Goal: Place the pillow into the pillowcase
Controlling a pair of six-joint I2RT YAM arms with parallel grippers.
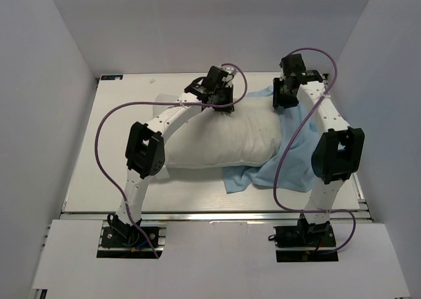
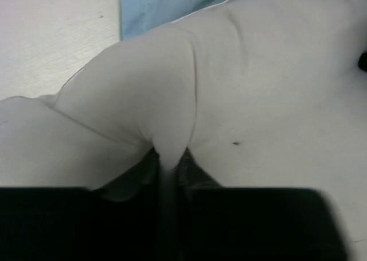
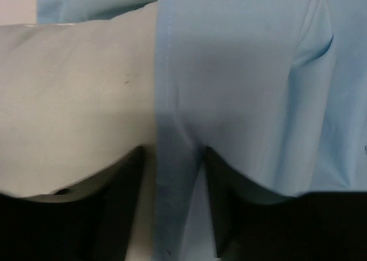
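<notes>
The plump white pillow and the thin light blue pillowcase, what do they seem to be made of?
The plump white pillow: matte woven cloth, probably cotton or a blend, over soft filling; it puckers where the left gripper pinches it. The thin light blue pillowcase: matte woven fabric, with a stitched hem; it folds limply at the right gripper.

from above we cannot see how far the pillowcase (image 1: 293, 164) runs under the pillow (image 1: 227, 138), which covers its left part. the left hand (image 2: 170, 163) is a dark blur along the bottom edge of its wrist view (its tips sunk in a fold of pillow). the right hand (image 3: 172, 158) is cut off by its own view's lower edge, as is the blue cloth it is closing on.
</notes>
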